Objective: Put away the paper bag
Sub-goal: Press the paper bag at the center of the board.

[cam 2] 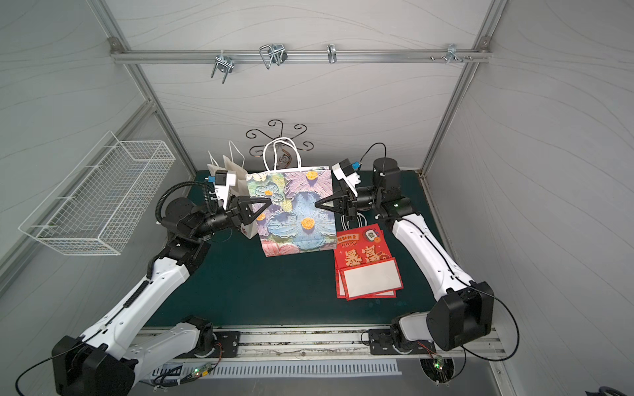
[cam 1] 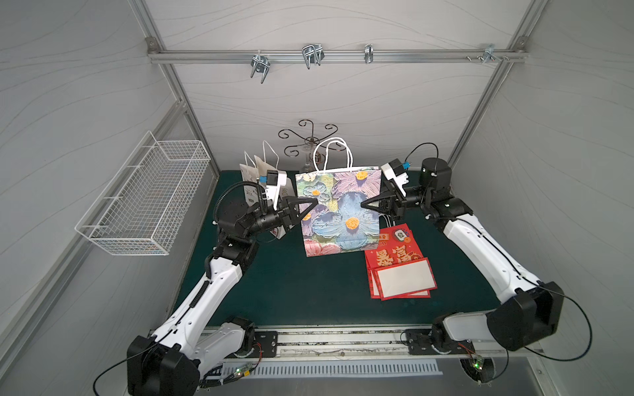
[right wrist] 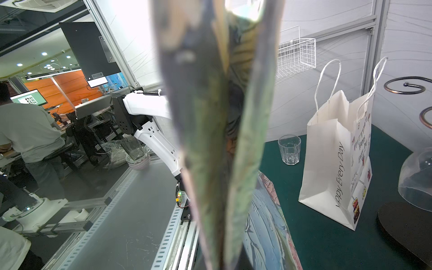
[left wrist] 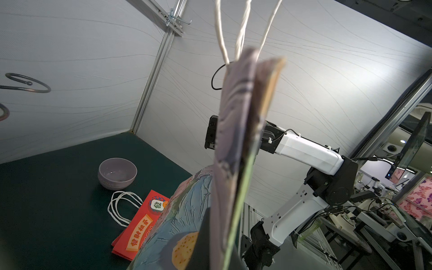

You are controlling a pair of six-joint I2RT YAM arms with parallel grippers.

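The paper bag, printed with blue and purple flowers, is held upright above the green mat in both top views. Its white twine handles point up. My left gripper is shut on the bag's left edge, about a third of the way down. My right gripper is pinched shut on the bag's right edge at the same height. In both wrist views the bag's folded side fills the middle and hides the jaws.
A white paper bag stands behind the left gripper. Red bags lie flat at the front right. A wire basket hangs on the left wall. Metal hooks sit on the back rail. Nearby are a scrolled stand, a glass and a bowl.
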